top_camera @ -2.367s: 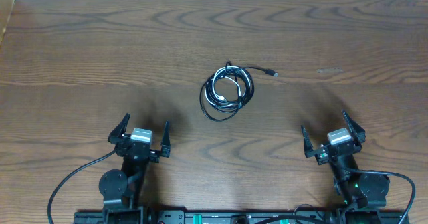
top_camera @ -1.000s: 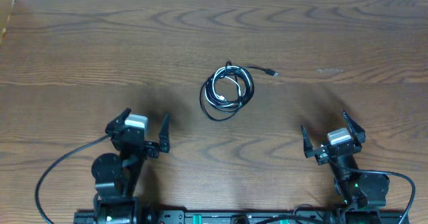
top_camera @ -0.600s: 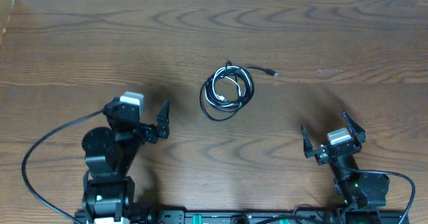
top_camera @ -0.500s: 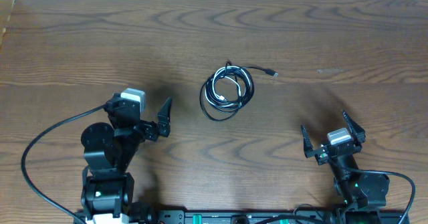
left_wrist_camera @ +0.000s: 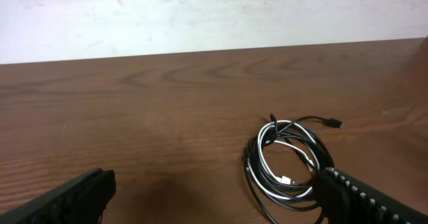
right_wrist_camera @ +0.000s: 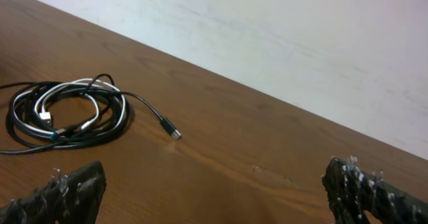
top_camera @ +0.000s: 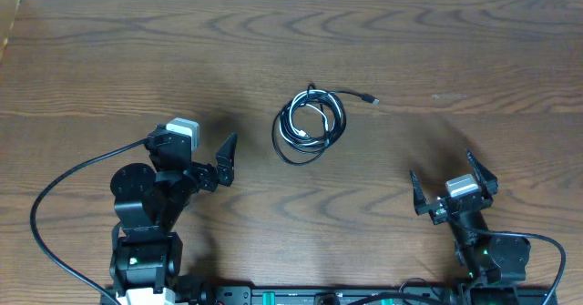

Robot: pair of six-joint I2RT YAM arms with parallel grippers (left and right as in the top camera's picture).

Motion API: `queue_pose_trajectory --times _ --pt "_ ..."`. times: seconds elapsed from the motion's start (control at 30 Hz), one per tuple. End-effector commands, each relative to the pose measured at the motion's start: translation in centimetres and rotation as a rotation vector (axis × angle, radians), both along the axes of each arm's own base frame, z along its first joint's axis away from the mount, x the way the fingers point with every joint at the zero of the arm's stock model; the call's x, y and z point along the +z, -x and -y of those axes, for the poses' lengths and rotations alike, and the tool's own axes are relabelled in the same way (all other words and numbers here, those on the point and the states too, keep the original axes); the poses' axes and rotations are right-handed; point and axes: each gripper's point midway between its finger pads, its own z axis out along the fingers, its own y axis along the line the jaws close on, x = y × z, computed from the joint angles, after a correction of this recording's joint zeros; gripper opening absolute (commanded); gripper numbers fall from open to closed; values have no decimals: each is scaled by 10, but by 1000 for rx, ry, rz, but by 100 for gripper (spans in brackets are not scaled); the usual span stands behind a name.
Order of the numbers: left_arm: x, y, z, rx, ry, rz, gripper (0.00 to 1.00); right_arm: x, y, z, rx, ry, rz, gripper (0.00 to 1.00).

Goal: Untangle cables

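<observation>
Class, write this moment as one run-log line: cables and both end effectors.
cables: coiled together on table, untouched | left end effector: open, empty | right end effector: open, empty

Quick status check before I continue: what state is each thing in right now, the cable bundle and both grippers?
cables: black and white cords coiled together in one tangled bundle, lying flat on the table, touched by neither gripper.
plug end: one black end sticking out of the bundle, free on the table.
left gripper: open, empty, pointed toward the bundle.
right gripper: open, empty, apart from the bundle.
</observation>
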Motion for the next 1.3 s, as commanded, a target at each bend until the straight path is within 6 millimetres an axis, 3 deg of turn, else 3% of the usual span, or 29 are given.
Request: queue_pose_trajectory --times 0.0,0.43,0.67,0.97,1.27 --pt "13 -1 1 -10 8 25 100 -2 0 -1 6 4 -5 99" --pt "10 -5 -7 58 59 -6 100 -2 0 -1 6 3 -5 99" --pt "1 -7 -7 69 96 -159 100 -2 0 -1 6 3 -5 99" --pt "29 -10 1 26 115 -205 99 -2 0 -1 6 3 -5 99" --pt "29 -8 8 -11 131 -216 100 -2 0 -1 6 4 -5 99"
